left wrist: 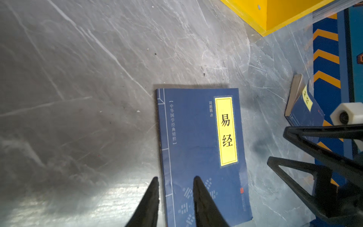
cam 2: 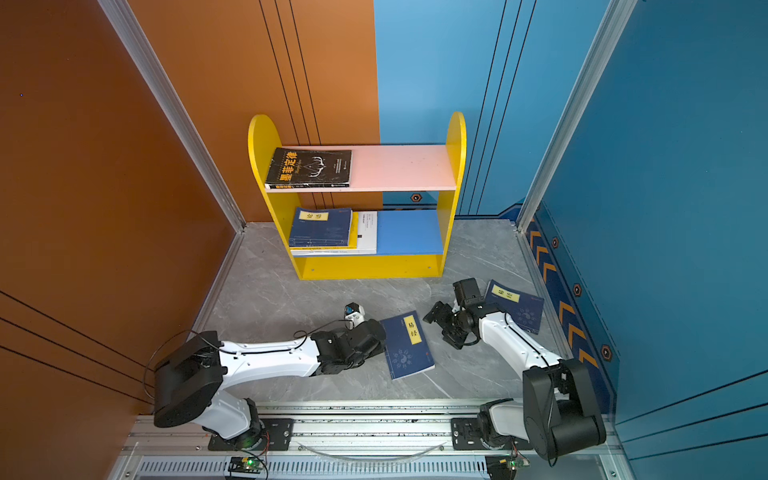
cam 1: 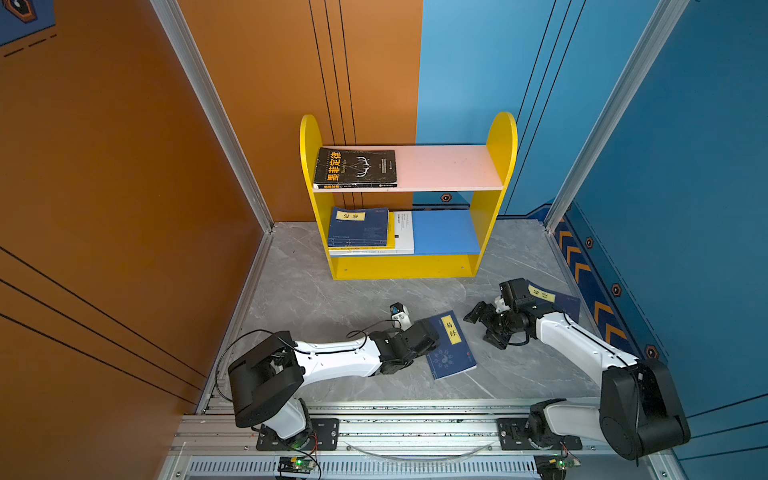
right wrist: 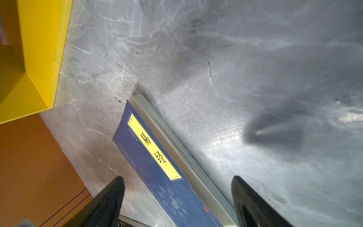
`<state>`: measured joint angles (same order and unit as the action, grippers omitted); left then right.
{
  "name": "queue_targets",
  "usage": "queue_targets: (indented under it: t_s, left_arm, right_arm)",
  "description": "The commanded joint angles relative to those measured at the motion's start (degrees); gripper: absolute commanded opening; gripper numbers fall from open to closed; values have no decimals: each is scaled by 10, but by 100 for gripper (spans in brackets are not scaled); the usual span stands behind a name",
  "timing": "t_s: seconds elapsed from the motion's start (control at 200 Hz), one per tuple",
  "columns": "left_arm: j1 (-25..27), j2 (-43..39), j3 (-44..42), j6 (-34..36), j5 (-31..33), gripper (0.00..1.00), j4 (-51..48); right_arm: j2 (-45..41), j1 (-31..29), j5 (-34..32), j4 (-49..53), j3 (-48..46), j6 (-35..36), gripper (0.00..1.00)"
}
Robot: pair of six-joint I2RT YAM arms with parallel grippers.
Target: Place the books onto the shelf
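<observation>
Left wrist view: the left hand (left wrist: 175, 178), narrowly parted, straddles the spine edge of a navy book (left wrist: 196, 137) lying flat on the bench (left wrist: 78, 98) (not clamped); the right hand (right wrist: 177, 177) gapes wide, empty, before the shelf (cam 1: 403, 268).

Navy book (left wrist: 196, 157): yellow label (left wrist: 226, 131) reads 易经, cover line 中华国学经典精粹; black book (cam 1: 355, 168): orange 墨菲定律

Grey marbled tabletop (cam 1: 316, 299); orange wall (cam 1: 104, 166); blue wall (cam 1: 469, 83); aluminium rail (cam 1: 415, 419) in front.
</observation>
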<state>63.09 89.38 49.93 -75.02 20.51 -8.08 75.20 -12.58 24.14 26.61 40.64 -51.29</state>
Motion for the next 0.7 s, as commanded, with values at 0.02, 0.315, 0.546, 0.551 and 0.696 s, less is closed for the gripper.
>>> queue_targets:
  t_s: [0.02,0.315,0.546,0.551,0.696]
  left_arm:
    - [8,-17,19,-7,25,35,-56]
    - [14,-20,23,-15,51,43,-88]
    - [18,-16,21,-21,52,46,-95]
    - [19,-16,21,-21,52,46,-96]
    - [19,-11,22,-26,50,48,-98]
  right_arm:
    - [-18,3,-9,20,-16,3,87]
    - [-28,7,-16,30,-34,1,88]
    - [-22,15,-9,34,-35,15,88]
    - [-21,15,-9,34,-35,15,88]
    - [-14,17,-8,34,-37,18,88]
